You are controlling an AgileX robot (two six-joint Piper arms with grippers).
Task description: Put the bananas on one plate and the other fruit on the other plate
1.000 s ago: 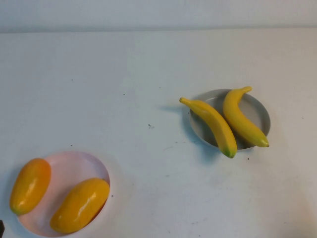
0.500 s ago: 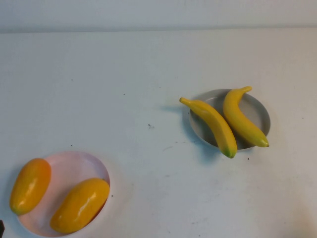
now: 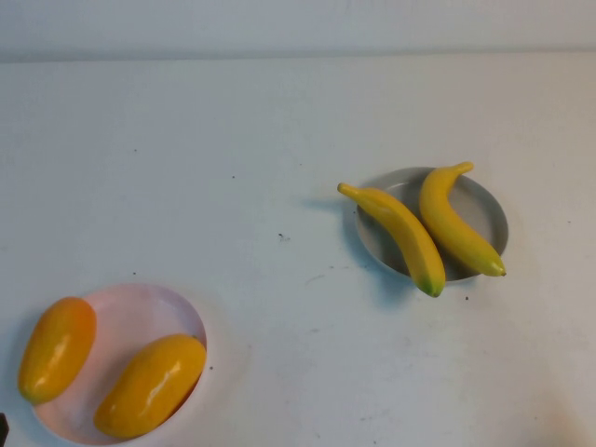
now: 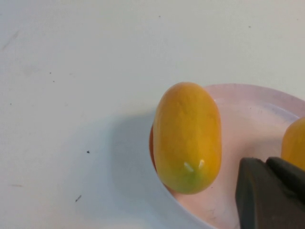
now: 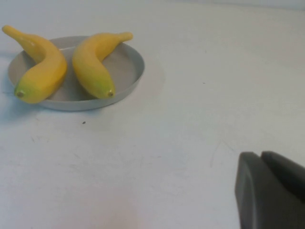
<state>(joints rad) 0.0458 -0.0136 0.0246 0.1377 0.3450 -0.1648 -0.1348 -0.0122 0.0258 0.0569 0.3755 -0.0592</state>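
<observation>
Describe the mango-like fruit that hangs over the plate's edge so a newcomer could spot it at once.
Start at the pale pink plate at the table's near left corner. Two plump orange-yellow fruits lie there; the one meant straddles the plate's left rim, half on the table, while its neighbour lies on the plate's near right side. Only a dark part of each arm's end effector shows, in its wrist view.

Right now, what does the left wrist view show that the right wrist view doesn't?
Left wrist only: the pink plate, one orange fruit lying over its rim, a sliver of the second orange fruit, and part of the left gripper above the plate. Right wrist only: the grey plate holding both bananas, and part of the right gripper over bare table. Both share the white table.
</observation>
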